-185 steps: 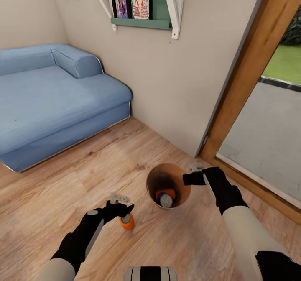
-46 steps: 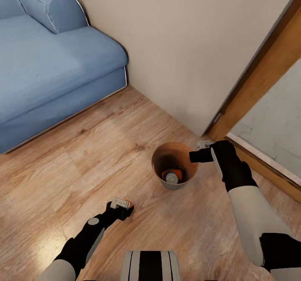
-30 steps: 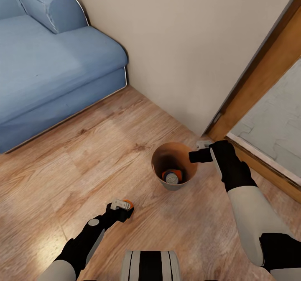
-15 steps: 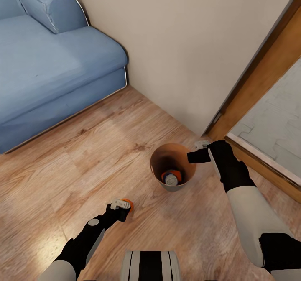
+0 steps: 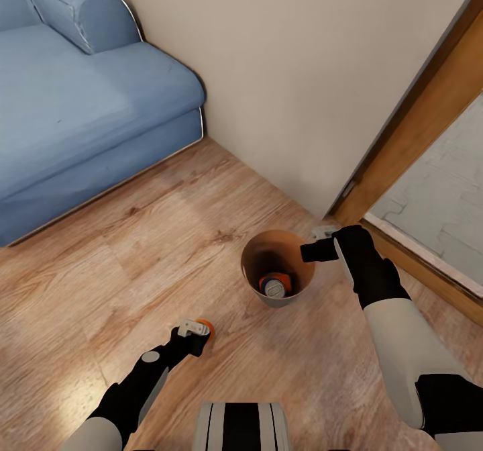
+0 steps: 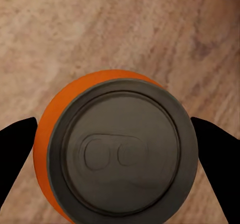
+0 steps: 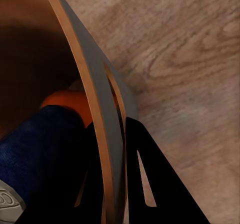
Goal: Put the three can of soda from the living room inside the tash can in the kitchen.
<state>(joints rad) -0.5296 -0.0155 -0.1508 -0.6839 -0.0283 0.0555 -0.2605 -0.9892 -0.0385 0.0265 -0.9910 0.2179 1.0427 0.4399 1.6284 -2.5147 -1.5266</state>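
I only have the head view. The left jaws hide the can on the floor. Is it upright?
Observer: Yes. The left wrist view looks straight down on the orange can, top up, on the wood floor.
Operator: Are the jaws on it?
Observer: A finger sits at each side of the can; I can't confirm contact.
Operator: And the right jaws, at the bin?
Observer: In the right wrist view the bin wall runs between them, one inside, one outside, clamped on it.
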